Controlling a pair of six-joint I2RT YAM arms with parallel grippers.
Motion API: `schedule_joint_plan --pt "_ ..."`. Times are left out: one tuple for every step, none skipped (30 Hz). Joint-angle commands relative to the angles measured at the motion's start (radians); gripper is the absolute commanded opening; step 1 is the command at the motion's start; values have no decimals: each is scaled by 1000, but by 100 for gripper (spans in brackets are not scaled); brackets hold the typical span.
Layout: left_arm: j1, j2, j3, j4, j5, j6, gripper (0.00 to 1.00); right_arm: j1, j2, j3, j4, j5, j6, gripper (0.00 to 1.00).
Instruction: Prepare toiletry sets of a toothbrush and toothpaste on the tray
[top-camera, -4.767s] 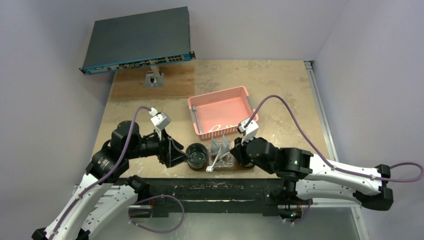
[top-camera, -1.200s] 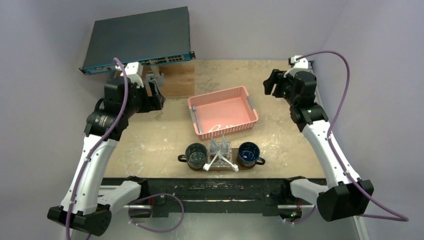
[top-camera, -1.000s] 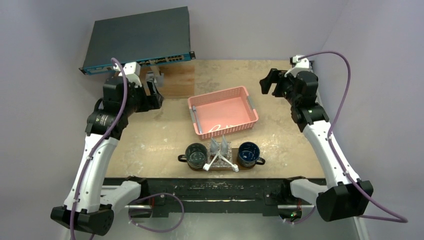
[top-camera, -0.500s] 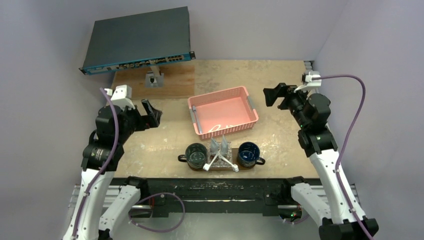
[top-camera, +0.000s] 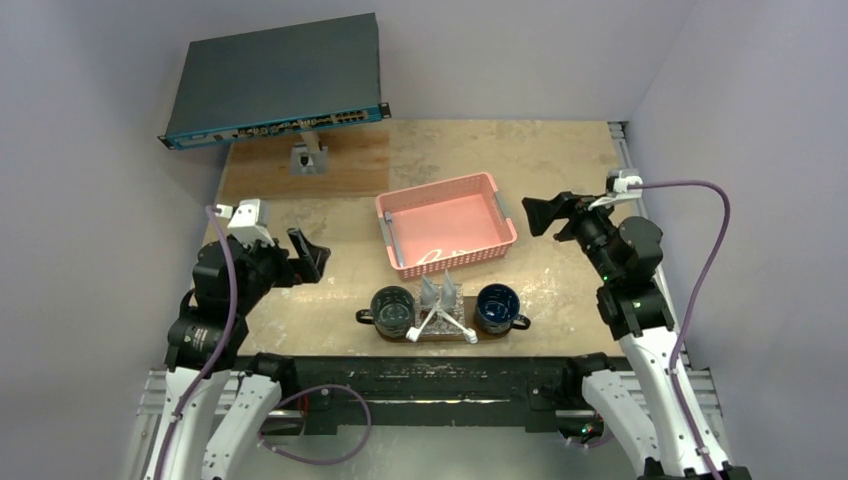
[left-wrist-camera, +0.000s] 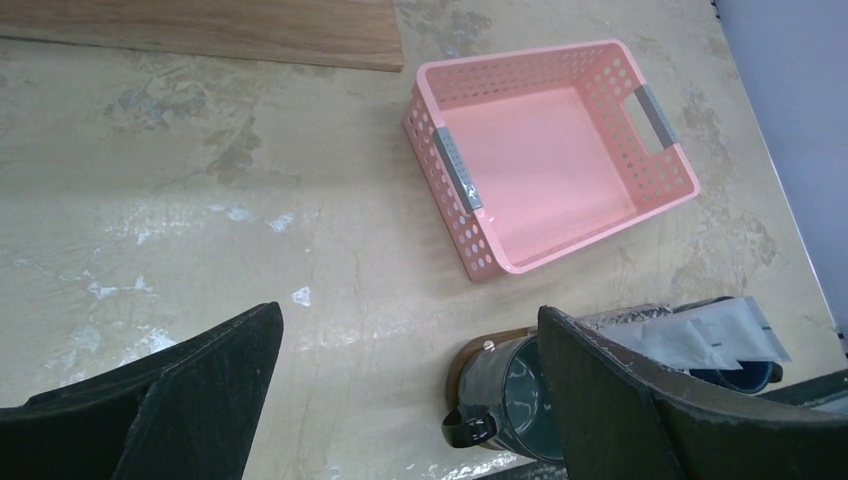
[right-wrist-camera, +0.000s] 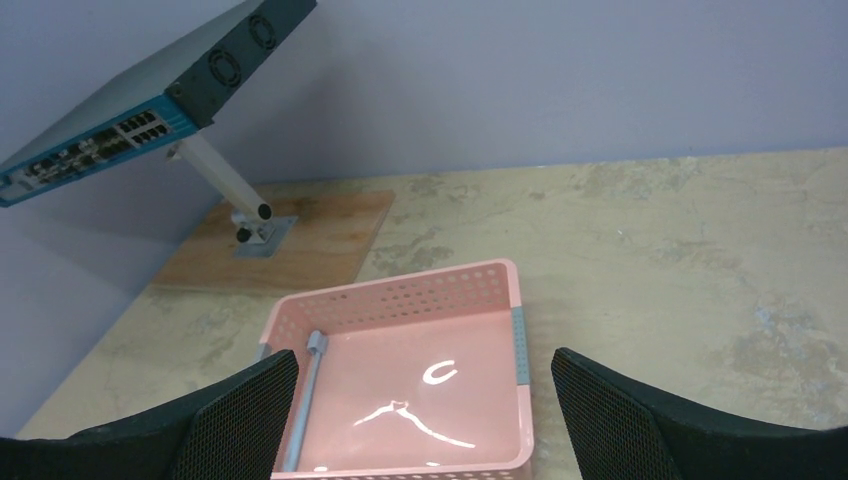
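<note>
The left arm is folded, with its elbow low at the near left. Its claw (top-camera: 312, 250) is raised above the bench (top-camera: 560, 160) and tilts down toward the middle, with the fingers wide apart. The right arm stands up from its base, and its claw (top-camera: 540, 213) points left, just beside the pink basket (top-camera: 447, 222). This claw is also spread wide.

The tray (left-wrist-camera: 474, 352) lies at the near edge of the bench, between the two arms. On it, two white toothbrushes (top-camera: 440, 323) cross each other, and the silver tubes (top-camera: 440, 291) stand close together behind them, between two dark mugs (top-camera: 392, 310).

From the left wrist, the claw's own finger (left-wrist-camera: 640, 400) hides much of the tray, and the tubes show only as pale crumpled foil. The marks on the front of the network switch (top-camera: 275, 80) are too small to read.
</note>
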Motion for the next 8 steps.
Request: schedule_joint_plan --pt "-3 -24 -17 30 84 37 98 -1 -38 -15 51 -51 13 99" --pt "-3 -24 -16 30 89 38 99 -2 -44 -18 51 -51 13 99" --pt "-3 -25 -18 33 100 42 99 -1 -45 -21 51 -52 13 99" --pt "-3 -27 -21 42 117 49 100 -1 -48 -23 51 -53 13 99" --pt "-3 -28 -20 45 122 48 100 -1 -48 -25 54 -53 13 99" --pt "-3 -32 -22 47 120 42 100 -1 -45 -27 56 -53 13 99" --pt "-3 -37 -23 48 108 36 100 -1 -41 -28 59 -54 13 99" --pt "-3 -41 -20 43 91 32 100 -1 -38 -28 57 -56 13 99"
